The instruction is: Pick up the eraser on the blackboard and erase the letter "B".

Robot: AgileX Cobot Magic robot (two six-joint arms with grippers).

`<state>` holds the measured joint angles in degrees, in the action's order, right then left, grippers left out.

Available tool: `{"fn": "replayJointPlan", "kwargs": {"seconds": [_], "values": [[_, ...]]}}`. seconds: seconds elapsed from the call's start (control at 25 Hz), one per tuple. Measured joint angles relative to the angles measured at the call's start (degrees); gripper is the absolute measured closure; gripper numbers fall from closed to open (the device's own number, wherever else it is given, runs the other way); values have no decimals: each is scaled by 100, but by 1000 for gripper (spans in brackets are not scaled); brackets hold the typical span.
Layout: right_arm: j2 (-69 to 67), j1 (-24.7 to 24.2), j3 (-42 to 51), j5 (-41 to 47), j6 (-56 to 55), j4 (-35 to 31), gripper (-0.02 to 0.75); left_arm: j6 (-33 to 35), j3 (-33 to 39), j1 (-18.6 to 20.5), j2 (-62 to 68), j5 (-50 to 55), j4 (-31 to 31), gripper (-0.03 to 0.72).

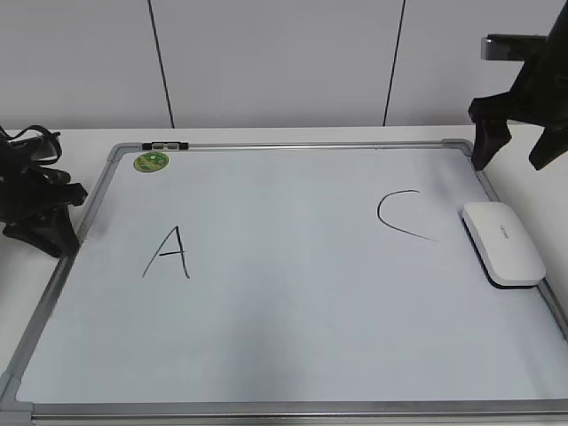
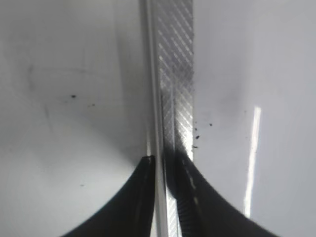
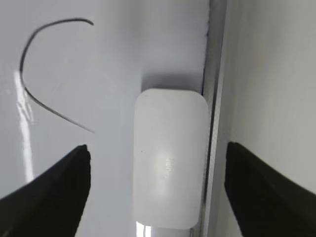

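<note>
Eraser (image 3: pixel 170 158): lies flat on the blackboard (image 1: pixel 284 337), hard against its right frame rail, just right of the "C" (image 1: pixel 404 215); no "B" visible between "A" (image 1: pixel 169 253) and "C".
Handling: likely light, rigid, smooth plastic that may slip; best pinched across its long sides.
Right gripper (image 3: pixel 158 190): fingers (image 3: pixel 54 192) spread wide, hanging above the eraser and straddling it, holding nothing.
Left gripper (image 2: pixel 165 163): fingers nearly closed, empty, over the left frame rail (image 2: pixel 173 74).

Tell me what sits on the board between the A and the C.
Nothing: in the exterior view the blackboard is bare white between the letter A and the letter C. No B shows there.
</note>
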<state>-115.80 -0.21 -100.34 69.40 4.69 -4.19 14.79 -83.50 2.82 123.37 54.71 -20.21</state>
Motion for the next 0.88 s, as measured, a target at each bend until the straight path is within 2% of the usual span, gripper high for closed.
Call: {"fn": "replayJointPlan", "kwargs": {"seconds": [0.16, 0.28, 0.64, 0.88], "values": [[244, 0, -80, 34, 72, -154, 121, 0, -47, 0, -11, 4, 74, 325], [537, 0, -85, 56, 85, -156, 134, 0, -290, 0, -185, 196, 74, 245], [1900, 0, -28, 140, 100, -360, 142, -269, -1136, 0, -1185, 1425, 322, 221], [3197, 0, 837, 198, 100, -373, 142, -491, -1157, -12, -2188, 1540, 390, 220]]}}
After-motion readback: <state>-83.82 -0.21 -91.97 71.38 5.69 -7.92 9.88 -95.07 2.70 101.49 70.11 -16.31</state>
